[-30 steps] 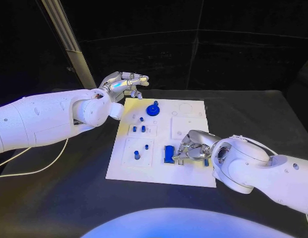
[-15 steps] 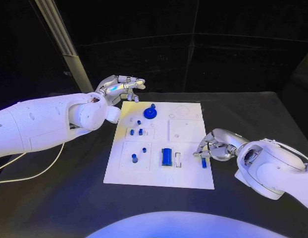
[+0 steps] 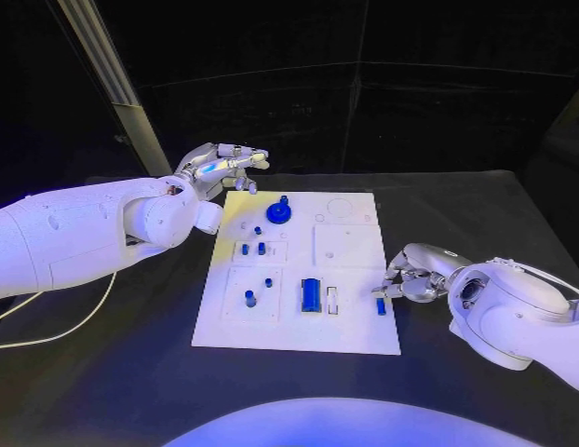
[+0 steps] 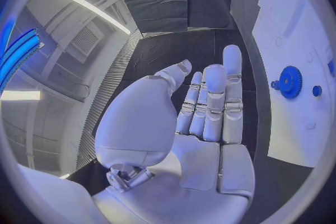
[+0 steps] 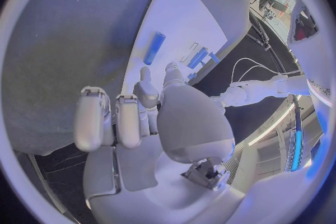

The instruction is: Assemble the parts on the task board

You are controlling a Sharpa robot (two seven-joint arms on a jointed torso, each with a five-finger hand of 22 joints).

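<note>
The white task board [image 3: 350, 321] lies in the middle of the table. A blue gear [image 3: 279, 212] stands near its far edge, small blue pegs [image 3: 252, 249] stand left of centre, and a blue block [image 3: 311, 295] lies near the front. A short blue rod [image 3: 380, 304] lies at the board's right edge. My right hand [image 3: 411, 276] hovers just right of that rod, fingers half curled and holding nothing; the rod [image 5: 154, 47] lies free beyond the fingertips [image 5: 144, 75]. My left hand [image 3: 222, 164] floats off the board's far left corner, palm [image 4: 203, 117] bare, fingers straight, near the gear [image 4: 289, 82].
A pale upright post [image 3: 115, 102] rises behind my left arm. A white cable [image 3: 48, 326] trails over the table on the left. Bare black tabletop [image 3: 491, 214] surrounds the board [image 5: 182, 17].
My right hand has drawn away to the right, from over the blue block to the board's right edge, leaving the block uncovered. The left hand has hardly moved.
</note>
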